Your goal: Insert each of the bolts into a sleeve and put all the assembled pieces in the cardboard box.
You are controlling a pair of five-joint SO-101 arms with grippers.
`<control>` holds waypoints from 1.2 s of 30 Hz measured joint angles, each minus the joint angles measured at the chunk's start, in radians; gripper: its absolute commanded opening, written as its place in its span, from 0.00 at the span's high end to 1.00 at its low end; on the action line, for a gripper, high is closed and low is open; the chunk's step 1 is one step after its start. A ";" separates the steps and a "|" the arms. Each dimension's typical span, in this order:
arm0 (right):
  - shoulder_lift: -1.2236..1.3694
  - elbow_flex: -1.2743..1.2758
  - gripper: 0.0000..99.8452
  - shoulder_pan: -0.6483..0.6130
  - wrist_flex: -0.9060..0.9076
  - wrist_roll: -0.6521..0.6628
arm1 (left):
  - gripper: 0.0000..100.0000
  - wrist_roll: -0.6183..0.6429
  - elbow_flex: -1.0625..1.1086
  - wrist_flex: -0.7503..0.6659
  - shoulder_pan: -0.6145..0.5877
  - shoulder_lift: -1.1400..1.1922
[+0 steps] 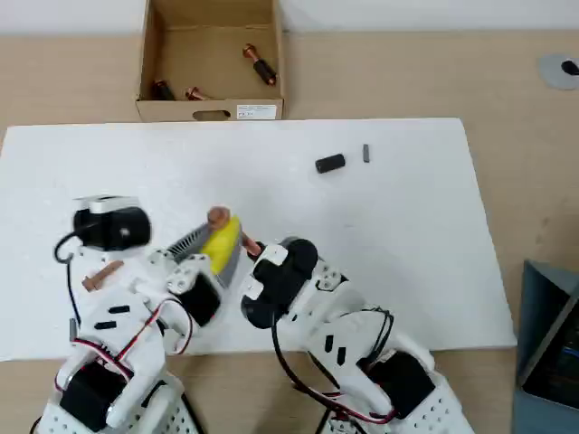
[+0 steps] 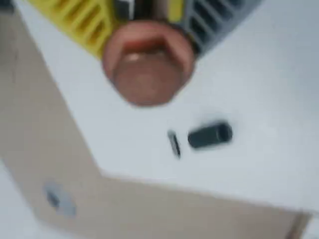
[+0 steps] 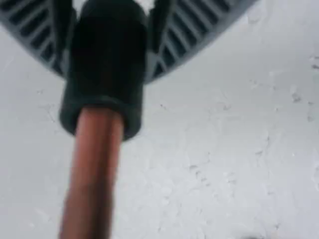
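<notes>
My left gripper [image 1: 217, 224], with one yellow and one grey finger, is shut on the head of a copper bolt [image 1: 218, 216]; the left wrist view shows that head [image 2: 147, 69] end-on at the fingertips. Right beside it my right gripper [image 1: 250, 248] is shut on a black sleeve [image 3: 107, 74], and a copper shaft [image 3: 92, 169] sticks out of the sleeve's mouth. Both hover just above the white sheet [image 1: 407, 271] at its front middle. A loose black sleeve [image 1: 330, 164] lies farther back, also seen from the left wrist [image 2: 209, 134]. Another bolt [image 1: 101, 274] lies at the left.
The cardboard box [image 1: 210, 108] stands at the back left with several assembled pieces [image 1: 258, 63] inside. A small grey pin [image 1: 366, 153] lies by the loose sleeve. A dark case [image 1: 547, 344] stands off the sheet at the right, and a grey disc [image 1: 561, 70] at the far right.
</notes>
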 measured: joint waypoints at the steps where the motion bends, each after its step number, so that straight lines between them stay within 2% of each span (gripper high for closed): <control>1: 0.000 0.000 0.99 0.000 0.000 0.000 | 1.00 -0.011 0.000 0.017 0.014 0.000; 16: 0.000 0.002 0.99 -0.012 0.002 0.005 | 0.99 -0.035 0.014 0.167 0.110 -0.003; 24: 0.000 0.002 0.99 -0.006 0.000 0.005 | 0.83 -0.028 0.018 0.241 0.129 -0.003; 36: 0.000 0.000 0.99 -0.005 0.000 0.005 | 0.82 -0.029 -0.017 0.315 0.044 0.000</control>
